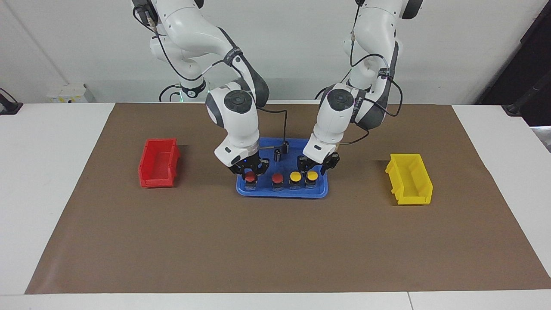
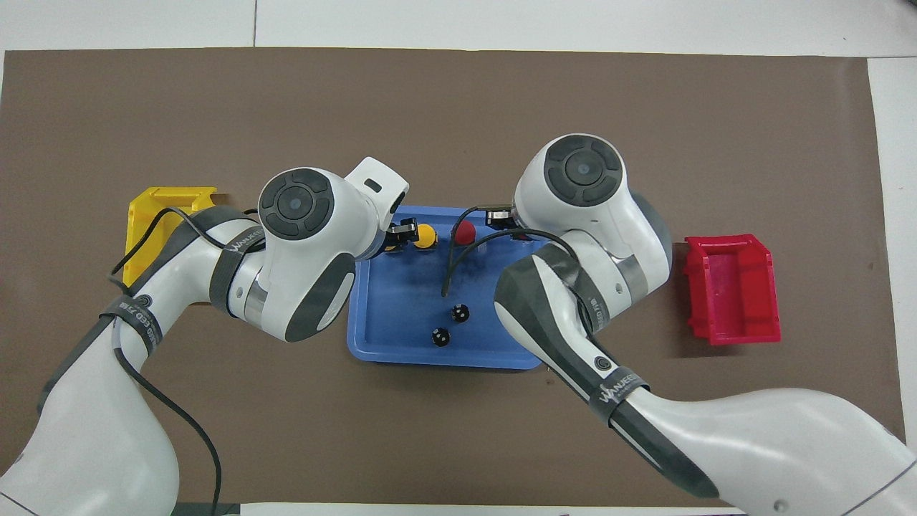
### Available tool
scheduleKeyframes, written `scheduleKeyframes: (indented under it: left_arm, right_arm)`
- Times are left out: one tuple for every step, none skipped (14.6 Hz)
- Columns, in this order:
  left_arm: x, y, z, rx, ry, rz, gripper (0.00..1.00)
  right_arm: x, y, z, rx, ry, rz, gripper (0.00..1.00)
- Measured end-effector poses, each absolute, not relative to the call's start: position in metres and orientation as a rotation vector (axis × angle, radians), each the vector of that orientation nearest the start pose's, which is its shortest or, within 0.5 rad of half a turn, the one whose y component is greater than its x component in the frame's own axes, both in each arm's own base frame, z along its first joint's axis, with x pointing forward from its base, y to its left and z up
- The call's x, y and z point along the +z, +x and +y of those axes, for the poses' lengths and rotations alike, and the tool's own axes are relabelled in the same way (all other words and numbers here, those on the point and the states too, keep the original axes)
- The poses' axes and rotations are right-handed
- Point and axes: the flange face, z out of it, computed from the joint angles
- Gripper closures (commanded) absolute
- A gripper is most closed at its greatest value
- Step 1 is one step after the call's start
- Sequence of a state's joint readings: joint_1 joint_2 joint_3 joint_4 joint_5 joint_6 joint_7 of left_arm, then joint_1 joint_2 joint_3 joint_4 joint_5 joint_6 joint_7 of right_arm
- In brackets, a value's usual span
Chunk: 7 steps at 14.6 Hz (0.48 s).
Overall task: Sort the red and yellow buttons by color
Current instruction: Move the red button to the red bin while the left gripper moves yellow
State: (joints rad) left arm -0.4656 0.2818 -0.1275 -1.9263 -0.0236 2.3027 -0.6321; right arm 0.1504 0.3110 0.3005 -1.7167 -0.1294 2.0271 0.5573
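Observation:
Four buttons stand in a row in the blue tray (image 1: 282, 192), along its edge farthest from the robots. My right gripper (image 1: 250, 171) is shut on the end red button (image 1: 250, 176), the one toward the right arm's end. The second red button (image 1: 277, 177) (image 2: 466, 231) and a yellow button (image 1: 295, 176) (image 2: 425, 236) stand free in the middle. My left gripper (image 1: 316, 168) is low over the end yellow button (image 1: 312, 175), its fingers open on either side of the cap. In the overhead view the arms hide both end buttons.
A red bin (image 1: 158, 162) (image 2: 731, 287) sits on the brown mat toward the right arm's end, a yellow bin (image 1: 409, 178) (image 2: 161, 215) toward the left arm's end. Two small dark cylinders (image 2: 459, 312) (image 2: 440, 336) stand in the tray nearer the robots.

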Motion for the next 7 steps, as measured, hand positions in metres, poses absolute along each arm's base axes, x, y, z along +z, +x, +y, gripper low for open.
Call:
scheduleKeyframes:
  left_arm:
    - [0.352, 0.519, -0.345, -0.075, -3.237, -0.100, 0.76]
    - [0.351, 0.519, -0.344, -0.072, -3.236, -0.102, 0.98]
    - [0.350, 0.520, -0.344, -0.072, -3.235, -0.104, 0.98]
    - [0.351, 0.521, -0.343, -0.074, -3.236, -0.110, 0.98]
    - [0.354, 0.523, -0.342, -0.081, -3.238, -0.119, 0.98]
    - [0.358, 0.526, -0.342, -0.086, -3.238, -0.128, 0.98]
    - [0.367, 0.530, -0.341, -0.072, -3.231, -0.137, 0.98]
  right_arm:
    - [0.440, 0.590, 0.233, -0.018, -3.164, 0.100, 0.80]
    - [0.465, 0.588, 0.202, 0.008, -3.156, 0.089, 0.80]
    - [0.486, 0.583, 0.168, 0.023, -3.141, 0.061, 0.80]
    - [0.501, 0.576, 0.132, 0.030, -3.129, 0.016, 0.80]
    - [0.508, 0.565, 0.094, 0.041, -3.119, -0.033, 0.80]
    - [0.507, 0.552, 0.056, 0.059, -3.109, -0.062, 0.80]
    - [0.501, 0.539, 0.020, 0.080, -3.102, -0.082, 0.79]
